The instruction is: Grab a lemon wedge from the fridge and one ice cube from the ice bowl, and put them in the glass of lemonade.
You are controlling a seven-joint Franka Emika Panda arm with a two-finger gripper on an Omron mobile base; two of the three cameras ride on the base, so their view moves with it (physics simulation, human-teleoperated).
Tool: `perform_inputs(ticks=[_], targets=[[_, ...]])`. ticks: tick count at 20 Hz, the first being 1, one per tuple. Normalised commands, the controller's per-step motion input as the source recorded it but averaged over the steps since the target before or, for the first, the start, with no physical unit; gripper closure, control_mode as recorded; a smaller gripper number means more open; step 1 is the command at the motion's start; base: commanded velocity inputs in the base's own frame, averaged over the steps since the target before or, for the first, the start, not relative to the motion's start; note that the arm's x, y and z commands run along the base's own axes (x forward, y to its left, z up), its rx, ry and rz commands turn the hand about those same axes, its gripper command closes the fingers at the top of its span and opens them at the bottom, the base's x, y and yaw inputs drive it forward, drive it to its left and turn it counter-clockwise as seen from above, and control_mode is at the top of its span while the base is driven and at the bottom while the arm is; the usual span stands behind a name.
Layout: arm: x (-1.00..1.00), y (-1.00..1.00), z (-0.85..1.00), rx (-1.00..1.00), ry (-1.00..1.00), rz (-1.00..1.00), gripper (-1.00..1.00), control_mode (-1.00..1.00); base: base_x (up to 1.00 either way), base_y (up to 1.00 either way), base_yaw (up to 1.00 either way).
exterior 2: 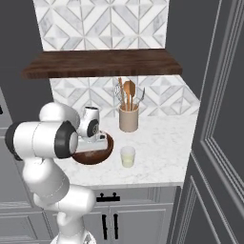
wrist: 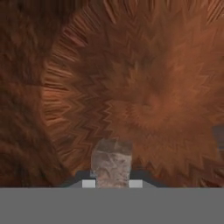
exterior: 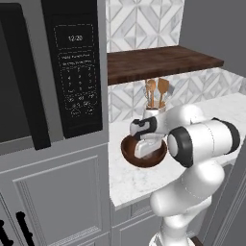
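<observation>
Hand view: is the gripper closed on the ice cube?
Yes, the gripper has the pale ice cube pinched between its fingertips, low inside the wooden bowl.

Pincer (wrist: 112,183) shut, arm bent low

A glossy white robot arm (exterior: 199,158) built from rounded, bulbous segments. Black rings band the joints, the widest around a fat cylindrical elbow (exterior 2: 40,139). The wrist (exterior: 144,127) carries a black block, and what may be a small round dark lens sits on the wrist housing. The hand is pale grey-white.
</observation>
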Motion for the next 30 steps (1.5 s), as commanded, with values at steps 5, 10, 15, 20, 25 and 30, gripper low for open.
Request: perform_inputs(ticks=[5,10,15,20,25,30], targets=[[-0.2,-0.16,0.92,0.03,-0.09,0.0,1.0,-1.0,0.0,0.0,0.0],[-0.21,-0.57,0.98,0.0,0.0,-0.01,1.0,-1.0,0.0,0.0,0.0],[-0.12,-0.51,0.63,-0.05,0.0,-0.1,1.0,-1.0,0.0,0.0,0.0],[-0.01,-0.36,0.21,-0.12,-0.01,-0.32,1.0,-1.0,0.0,0.0,0.0],[0.08,-0.33,0.0,-0.08,-0.16,-0.4,1.0,-1.0,0.0,0.0,0.0],[0.1,-0.84,-0.06,0.1,-0.16,-0.26,1.0,-1.0,0.0,0.0,0.0]])
